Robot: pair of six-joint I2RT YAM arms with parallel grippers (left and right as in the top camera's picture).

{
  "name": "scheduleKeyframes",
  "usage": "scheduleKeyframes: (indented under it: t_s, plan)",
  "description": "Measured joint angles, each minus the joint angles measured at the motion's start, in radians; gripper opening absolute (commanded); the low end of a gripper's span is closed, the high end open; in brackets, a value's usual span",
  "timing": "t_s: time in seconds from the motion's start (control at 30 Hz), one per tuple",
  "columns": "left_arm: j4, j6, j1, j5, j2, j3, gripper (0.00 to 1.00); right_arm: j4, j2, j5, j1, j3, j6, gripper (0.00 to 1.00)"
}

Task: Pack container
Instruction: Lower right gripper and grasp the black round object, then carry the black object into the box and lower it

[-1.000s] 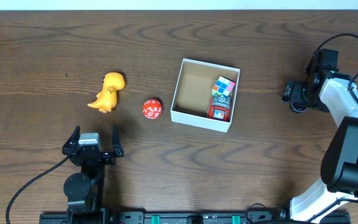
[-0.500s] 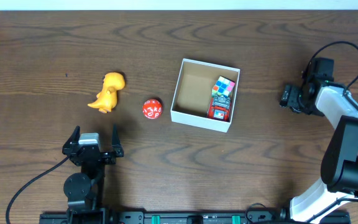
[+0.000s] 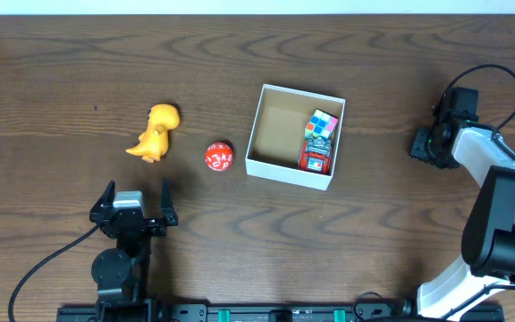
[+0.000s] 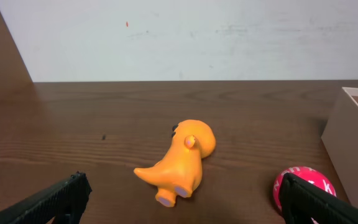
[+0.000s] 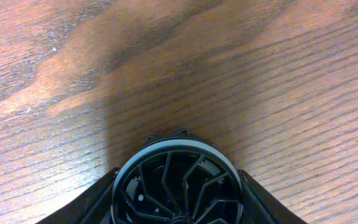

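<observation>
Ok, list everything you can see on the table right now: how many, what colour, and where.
table: one, dark brown wood, under everything
container: one, white walls and brown inside, open top, middle of the table
cube: one, multicoloured, inside the container on its right side
red toy: one, red, inside the container, just in front of the cube
dinosaur: one, yellow-orange, on the table left of the container
ball: one, red with white marks, between dinosaur and container
left end effector: one, black, open, near edge, facing the dinosaur
right end effector: one, black, right of the container; fingers not visible
</observation>
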Motion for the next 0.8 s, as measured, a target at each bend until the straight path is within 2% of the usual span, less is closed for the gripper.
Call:
scheduleKeyframes:
  t_s: [0.17, 0.4, 0.8]
  plan:
    - [0.0, 0.0, 0.0, 0.0, 0.0, 0.0, 0.98, -0.005, 0.0, 0.0, 0.001, 0.001, 0.0, 0.41]
    - [0.0, 0.0, 0.0, 0.0, 0.0, 0.0, 0.98, -0.061, 0.0, 0.0, 0.043, 0.061, -0.011, 0.41]
    - [0.0, 0.0, 0.0, 0.0, 0.0, 0.0, 0.98, -0.18, 0.0, -0.001, 0.286, 0.369, -0.04, 0.45]
